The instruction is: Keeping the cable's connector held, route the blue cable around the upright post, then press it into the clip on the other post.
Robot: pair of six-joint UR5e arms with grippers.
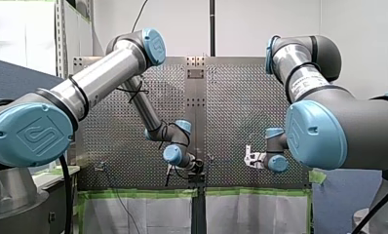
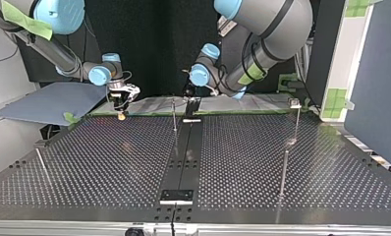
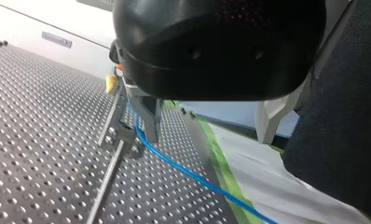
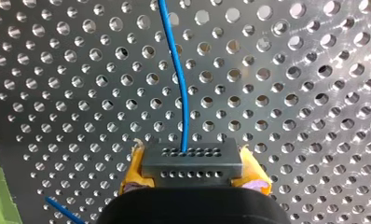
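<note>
My right hand [image 4: 193, 170] clamps connector [image 4: 190, 157] between yellow pads [image 4: 131, 171] | blue cable [image 4: 179, 79] runs ahead over desk [image 4: 291, 93] | my left hand [image 3: 139, 123] wide open, not holding blue cable, just beside upright post [image 3: 110, 170]

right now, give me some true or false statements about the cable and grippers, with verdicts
My right gripper clamps the grey connector between yellow pads. True.
The blue cable leaves the connector and runs ahead of that gripper. True.
The table is solid wood. False: it is perforated metal.
In the top view my right gripper hangs at the table's near edge. False: it is at the far edge.
</note>
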